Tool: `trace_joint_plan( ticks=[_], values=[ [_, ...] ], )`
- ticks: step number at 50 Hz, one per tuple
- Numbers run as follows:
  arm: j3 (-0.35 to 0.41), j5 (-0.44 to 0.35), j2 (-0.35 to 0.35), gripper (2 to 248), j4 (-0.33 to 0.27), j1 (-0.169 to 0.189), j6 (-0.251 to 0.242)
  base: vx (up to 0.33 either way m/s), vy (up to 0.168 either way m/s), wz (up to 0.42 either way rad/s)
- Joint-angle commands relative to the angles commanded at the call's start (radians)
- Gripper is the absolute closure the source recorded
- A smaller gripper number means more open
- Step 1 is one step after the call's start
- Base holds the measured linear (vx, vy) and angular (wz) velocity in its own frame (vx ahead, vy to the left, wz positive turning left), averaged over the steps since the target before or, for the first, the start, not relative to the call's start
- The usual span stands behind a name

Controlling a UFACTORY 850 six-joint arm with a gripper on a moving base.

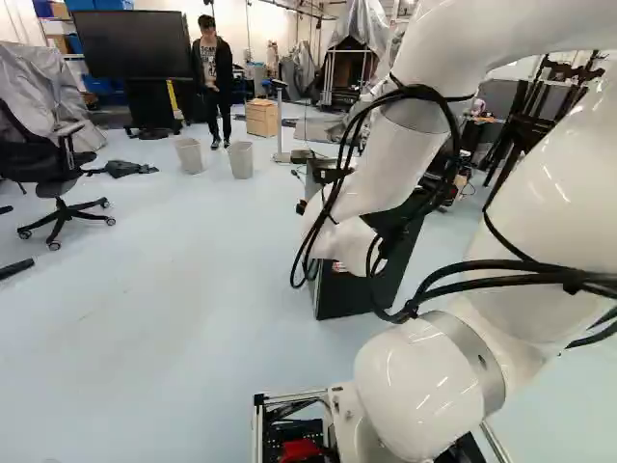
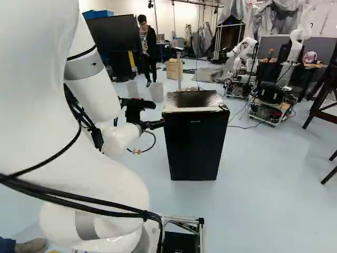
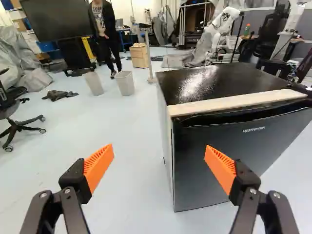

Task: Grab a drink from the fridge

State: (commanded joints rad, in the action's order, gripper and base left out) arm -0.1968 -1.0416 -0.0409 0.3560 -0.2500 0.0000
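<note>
gripper (image 2: 158, 115) spread wide, empty, near the fridge (image 2: 194, 147); only the wrist view shows orange pads (image 3: 99, 165).

The arm (image 1: 419, 381) is shiny white and round, with gray rings (image 1: 478, 355) and black cables (image 1: 569, 279). Its black gripper (image 2: 156, 114) has bumpy orange pads (image 3: 99, 166) and little screws (image 3: 253, 191).

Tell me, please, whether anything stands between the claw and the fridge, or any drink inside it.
Nothing visible stands between the claw and the fridge. The door looks shut, though, so it would bar the way to any drink inside; none shows in these views.
</note>
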Motion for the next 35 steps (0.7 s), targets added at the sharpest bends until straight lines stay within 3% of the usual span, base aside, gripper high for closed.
trace_joint_plan(
  ticks=[35],
  values=[
    [-0.12,-0.12,0.214,3,0.284,-0.11,0.0,0.0,0.0,0.0]
  ],
)
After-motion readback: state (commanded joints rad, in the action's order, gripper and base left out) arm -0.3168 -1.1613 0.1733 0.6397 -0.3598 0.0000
